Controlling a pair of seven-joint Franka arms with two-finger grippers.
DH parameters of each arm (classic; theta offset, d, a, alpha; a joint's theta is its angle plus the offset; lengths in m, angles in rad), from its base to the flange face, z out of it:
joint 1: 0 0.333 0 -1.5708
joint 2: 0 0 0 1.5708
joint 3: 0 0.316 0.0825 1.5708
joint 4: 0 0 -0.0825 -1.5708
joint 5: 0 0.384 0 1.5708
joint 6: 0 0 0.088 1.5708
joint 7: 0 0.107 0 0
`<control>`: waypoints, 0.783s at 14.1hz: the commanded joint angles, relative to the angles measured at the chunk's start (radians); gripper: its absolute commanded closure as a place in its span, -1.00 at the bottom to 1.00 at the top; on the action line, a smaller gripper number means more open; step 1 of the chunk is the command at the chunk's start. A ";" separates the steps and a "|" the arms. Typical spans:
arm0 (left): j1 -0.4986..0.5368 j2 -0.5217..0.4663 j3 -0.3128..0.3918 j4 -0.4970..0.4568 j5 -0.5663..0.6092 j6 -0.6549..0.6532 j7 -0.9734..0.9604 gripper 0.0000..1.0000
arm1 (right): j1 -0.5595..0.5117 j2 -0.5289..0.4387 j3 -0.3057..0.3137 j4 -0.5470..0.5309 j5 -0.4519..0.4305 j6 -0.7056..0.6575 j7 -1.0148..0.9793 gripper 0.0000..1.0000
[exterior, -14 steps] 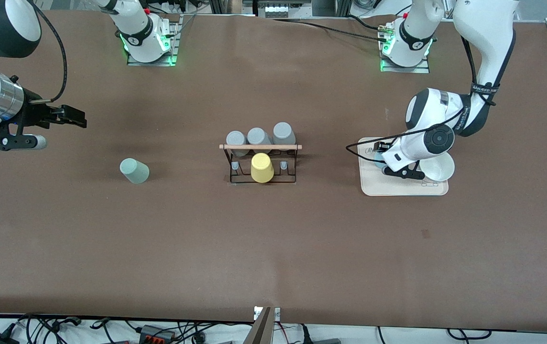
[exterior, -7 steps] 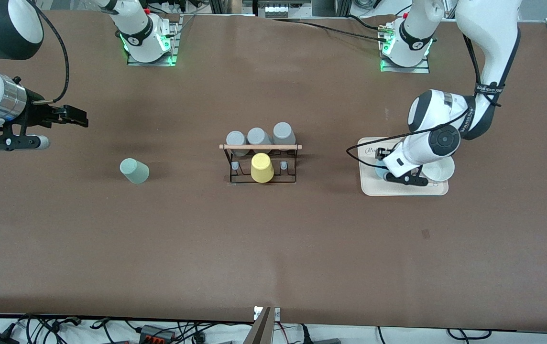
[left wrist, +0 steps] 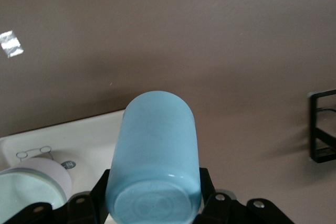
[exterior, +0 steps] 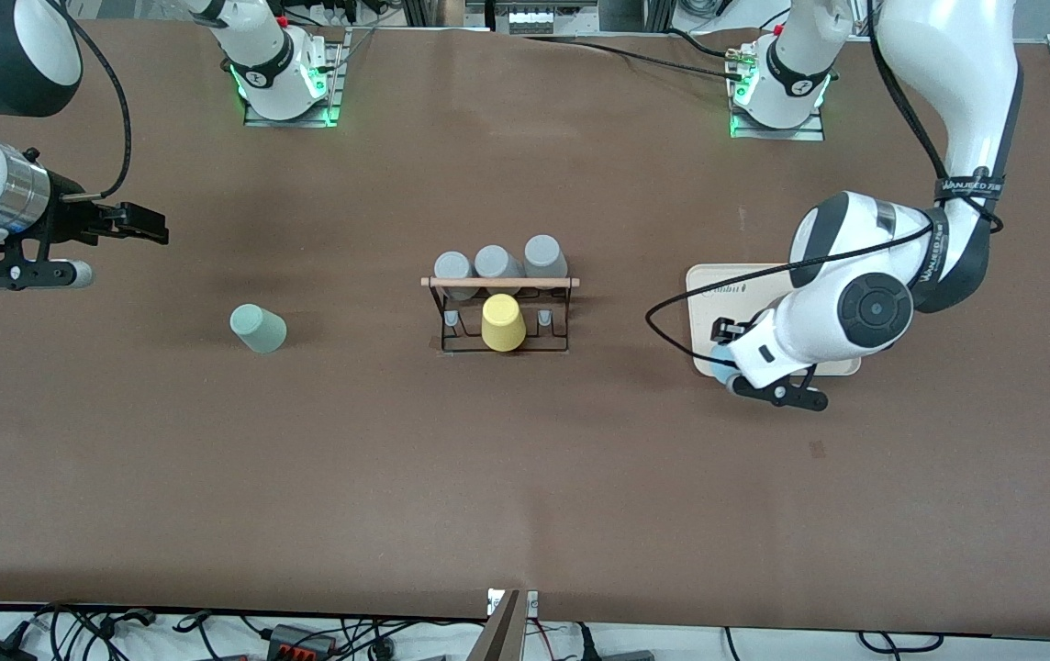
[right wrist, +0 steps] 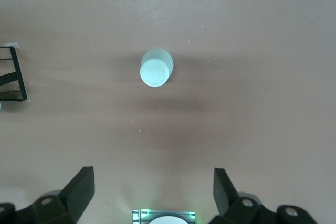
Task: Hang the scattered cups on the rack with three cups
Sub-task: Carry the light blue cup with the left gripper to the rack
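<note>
Between the left gripper's (left wrist: 153, 203) black fingers (left wrist: 100, 192) sits the light blue tapered plastic tumbler (left wrist: 155, 156), clamped near its closed base, hanging mouth down with the body pointing away from the wrist. Front view: that gripper hangs over the corner of the beige rectangular tray (exterior: 718, 285) nearest the camera and nearest the rack, with only a sliver of blue showing (exterior: 720, 360) under the white wrist. A white bowl (left wrist: 31, 182) stands on the tray just beside the held tumbler, seen in the left wrist view. Right gripper (right wrist: 153, 182) hovers over bare bench (exterior: 525, 477) at the right arm's end, fingers (right wrist: 79, 187) spread wide with nothing between them; arm waiting. Pale sage green tapered plastic tumbler (exterior: 258, 329) stands mouth down on the bench at that same end, apart from the right gripper and well apart from the rack. Small black wire rack with a light wooden rod handle (exterior: 499, 283) stands mid-bench. Three grey plastic tumblers (exterior: 496, 264) sit inverted in its row farther from the camera; one yellow plastic tumbler (exterior: 502, 322) sits inverted on the middle peg of the nearer row, with an uncovered peg on either side of it.
</note>
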 commanded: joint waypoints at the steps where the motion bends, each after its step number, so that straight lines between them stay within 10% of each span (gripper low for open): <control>1: -0.047 0.048 0.002 0.131 -0.006 -0.052 0.005 0.46 | -0.004 -0.029 0.000 -0.028 0.012 -0.001 0.017 -1.00; 11: -0.222 0.122 0.002 0.338 -0.103 -0.046 -0.006 0.43 | -0.006 -0.030 -0.003 -0.040 0.013 0.012 0.017 -1.00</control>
